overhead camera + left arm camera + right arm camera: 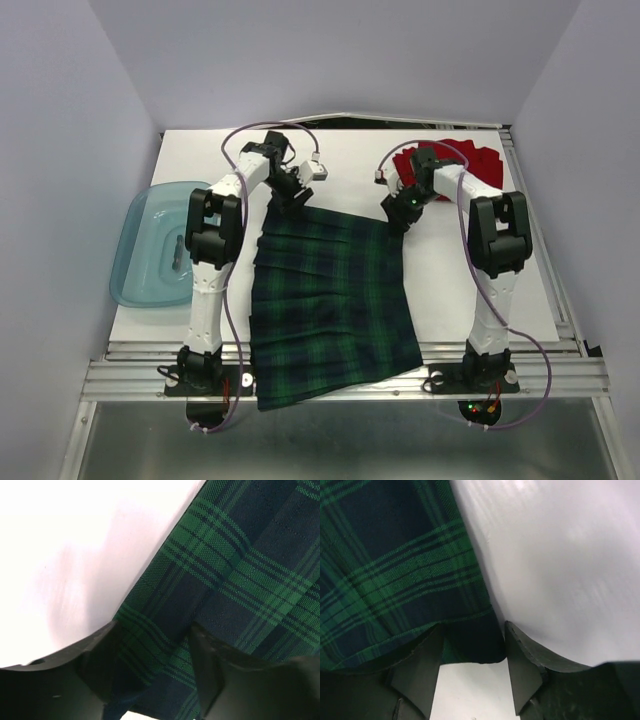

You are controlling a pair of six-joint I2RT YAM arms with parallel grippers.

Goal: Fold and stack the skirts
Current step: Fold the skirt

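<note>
The green-and-navy plaid skirt (330, 300) lies spread flat on the white table, its near hem hanging over the front edge. My left gripper (291, 199) is at the skirt's far left corner. In the left wrist view (152, 647) its jaws stand apart with the plaid cloth (235, 570) between them. My right gripper (398, 214) is at the far right corner. Its jaws also stand apart (472, 640), with the skirt's corner (395, 565) between them. The red skirt (478, 160) lies bunched at the far right, behind the right arm.
A translucent teal tub (150, 250) sits at the table's left edge, beside the left arm. Bare white table (450, 260) shows to the right of the plaid skirt and beyond it. Grey walls close in the back and both sides.
</note>
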